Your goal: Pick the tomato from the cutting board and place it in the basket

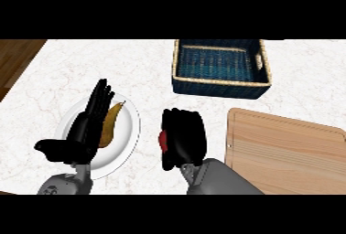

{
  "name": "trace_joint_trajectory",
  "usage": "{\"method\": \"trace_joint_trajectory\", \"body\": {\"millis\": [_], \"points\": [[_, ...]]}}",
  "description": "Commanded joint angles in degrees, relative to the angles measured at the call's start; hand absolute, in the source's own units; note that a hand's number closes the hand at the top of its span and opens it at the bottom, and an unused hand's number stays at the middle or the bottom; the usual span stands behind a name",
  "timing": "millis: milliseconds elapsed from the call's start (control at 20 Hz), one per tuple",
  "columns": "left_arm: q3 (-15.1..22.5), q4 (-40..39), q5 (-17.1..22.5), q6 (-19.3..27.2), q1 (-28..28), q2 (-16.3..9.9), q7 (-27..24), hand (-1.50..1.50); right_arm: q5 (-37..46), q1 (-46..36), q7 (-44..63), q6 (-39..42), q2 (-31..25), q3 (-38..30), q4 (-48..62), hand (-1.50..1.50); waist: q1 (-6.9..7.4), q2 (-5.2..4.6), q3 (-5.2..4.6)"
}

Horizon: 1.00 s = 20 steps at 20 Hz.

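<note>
My right hand hovers over the white counter, left of the wooden cutting board, with its fingers curled round the red tomato. Only a sliver of the tomato shows at the hand's left side. The blue woven basket with a tan rim stands at the back, above and to the right of that hand, and nothing shows inside it. My left hand rests open, fingers up, over a white plate at the left.
The white plate carries a yellow-brown banana-like fruit, partly hidden by my left hand. The counter's left edge meets a wooden floor at the upper left.
</note>
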<state>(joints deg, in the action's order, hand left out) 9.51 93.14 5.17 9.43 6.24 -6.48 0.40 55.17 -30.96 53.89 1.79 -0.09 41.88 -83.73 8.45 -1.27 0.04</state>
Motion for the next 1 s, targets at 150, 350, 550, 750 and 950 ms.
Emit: {"method": "trace_joint_trajectory", "body": {"millis": [150,350,550,750,950], "points": [[0.8,-1.1,-0.9,0.9,-0.1,1.0,0.5,0.0,-8.9,-13.7,6.9,-17.1,0.1,5.7,-4.3,1.5,-1.19,0.93,-0.07],[-1.5,-2.1,-0.5,1.3,0.2,0.4,-0.6,0.0,-12.4,-23.7,12.3,-22.3,0.1,6.7,-5.2,1.5,-2.78,1.17,-0.18],[-3.0,-0.3,0.5,1.6,0.7,-0.5,2.6,0.0,-16.5,-32.7,18.1,-23.8,0.1,4.9,-4.6,1.5,-3.66,1.51,-0.2],[-2.5,-1.3,-0.4,1.7,-0.9,0.1,0.0,0.0,-19.2,-38.3,21.7,-23.2,0.1,2.3,-1.5,1.5,-5.19,1.55,-0.21],[-4.5,-2.0,1.4,0.1,-4.0,-0.9,-2.8,0.0,-19.5,-42.7,26.2,-18.0,0.1,-0.7,1.8,1.5,-6.2,1.76,-0.26]]}}
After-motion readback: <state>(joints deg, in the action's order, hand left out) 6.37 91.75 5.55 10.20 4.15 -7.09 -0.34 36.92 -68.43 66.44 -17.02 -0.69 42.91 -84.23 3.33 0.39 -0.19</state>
